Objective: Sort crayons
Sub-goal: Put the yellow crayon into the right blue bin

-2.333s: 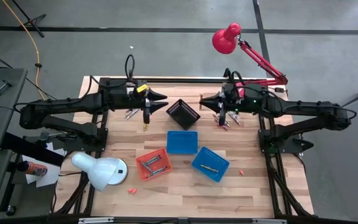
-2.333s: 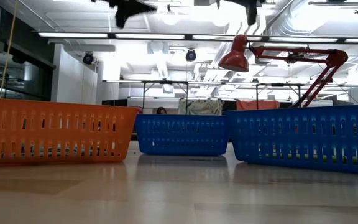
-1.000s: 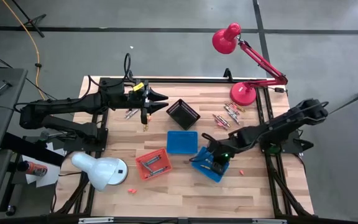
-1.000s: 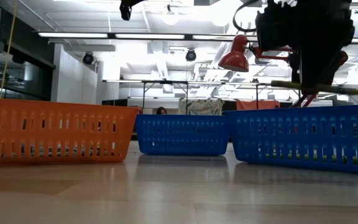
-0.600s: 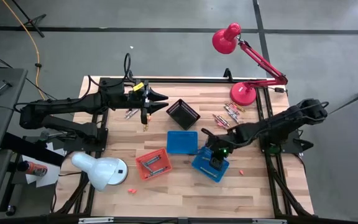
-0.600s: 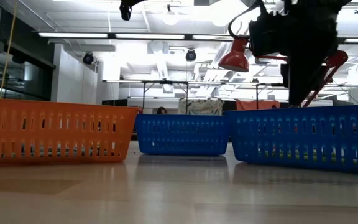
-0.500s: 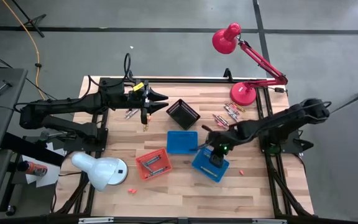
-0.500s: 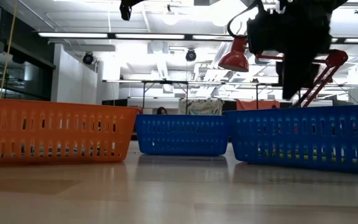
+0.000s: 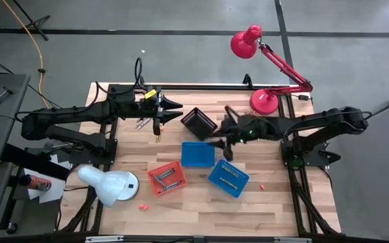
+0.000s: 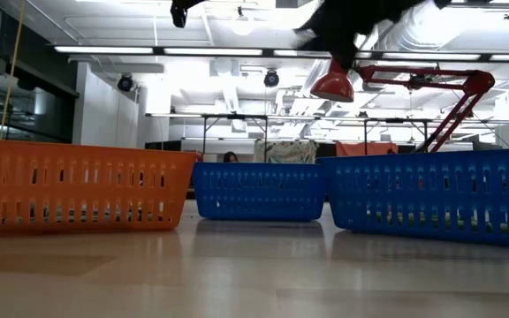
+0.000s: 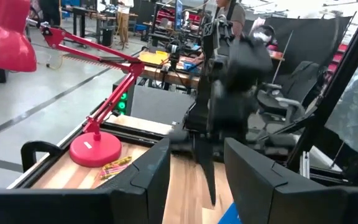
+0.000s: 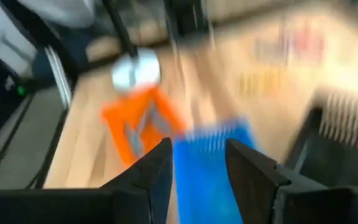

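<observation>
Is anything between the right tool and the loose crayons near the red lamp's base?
Nothing visible. The right tool is open over bare wood beside the black basket; the crayons lie by the red lamp base, behind it under its own arm.

Wooden table [image 9: 269, 202] with four baskets (two blue [image 9: 198, 154], orange [image 9: 167, 177], black [image 9: 199, 123]), loose crayons [image 9: 142, 123], two lamps [image 9: 265, 102].
</observation>
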`<state>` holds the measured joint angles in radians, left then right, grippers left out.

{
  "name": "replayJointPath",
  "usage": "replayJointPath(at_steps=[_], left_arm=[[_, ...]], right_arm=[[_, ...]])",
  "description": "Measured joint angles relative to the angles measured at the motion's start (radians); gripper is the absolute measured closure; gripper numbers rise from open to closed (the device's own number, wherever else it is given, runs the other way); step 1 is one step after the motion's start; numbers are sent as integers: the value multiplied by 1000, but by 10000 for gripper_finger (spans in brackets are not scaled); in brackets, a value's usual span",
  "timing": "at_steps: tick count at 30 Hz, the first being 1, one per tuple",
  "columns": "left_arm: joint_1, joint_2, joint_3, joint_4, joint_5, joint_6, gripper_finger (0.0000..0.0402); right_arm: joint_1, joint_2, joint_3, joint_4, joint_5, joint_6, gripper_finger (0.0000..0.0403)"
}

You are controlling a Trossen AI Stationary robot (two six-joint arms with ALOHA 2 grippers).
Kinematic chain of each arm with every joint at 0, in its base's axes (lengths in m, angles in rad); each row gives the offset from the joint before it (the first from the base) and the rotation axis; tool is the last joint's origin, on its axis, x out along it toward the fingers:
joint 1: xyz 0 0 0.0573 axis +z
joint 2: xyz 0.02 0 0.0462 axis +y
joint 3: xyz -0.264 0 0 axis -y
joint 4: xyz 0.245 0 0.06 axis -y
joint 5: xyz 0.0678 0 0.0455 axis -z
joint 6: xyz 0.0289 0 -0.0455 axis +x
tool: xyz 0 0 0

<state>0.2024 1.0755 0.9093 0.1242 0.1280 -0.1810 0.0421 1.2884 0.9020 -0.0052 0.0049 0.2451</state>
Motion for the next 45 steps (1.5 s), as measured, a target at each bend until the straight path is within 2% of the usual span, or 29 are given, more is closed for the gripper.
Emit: replayJointPath(at_steps=[4, 8, 15, 23, 25, 28, 32, 37, 40, 45], left_arm=[[0, 0, 0, 0, 0, 0, 261], [0, 0, 0, 0, -2, 1, 261], [0, 0, 0, -1, -9, 2, 261], [0, 0, 0, -18, -11, -1, 261], [-1, 0, 0, -41, -21, -51, 261], [8, 15, 2, -164, -98, -165, 261], [43, 60, 0, -507, -177, -237, 261], [60, 166, 0, -863, -265, -455, 261], [54, 242, 0, -974, -299, -573, 261], [26, 377, 0, -989, -345, -651, 261]], right_arm=[[-48, 0, 0, 273, 54, -185, 260], [-93, 0, 0, 427, 99, -151, 261], [-134, 0, 0, 432, 2, -93, 261], [-134, 0, 0, 432, -8, -75, 261], [-134, 0, 0, 432, -9, -42, 261], [-134, 0, 0, 431, -9, -29, 261], [-134, 0, 0, 394, -9, -41, 261], [-134, 0, 0, 344, -8, -18, 261], [-134, 0, 0, 319, -8, -8, 261], [-134, 0, 0, 293, -8, -6, 261]])
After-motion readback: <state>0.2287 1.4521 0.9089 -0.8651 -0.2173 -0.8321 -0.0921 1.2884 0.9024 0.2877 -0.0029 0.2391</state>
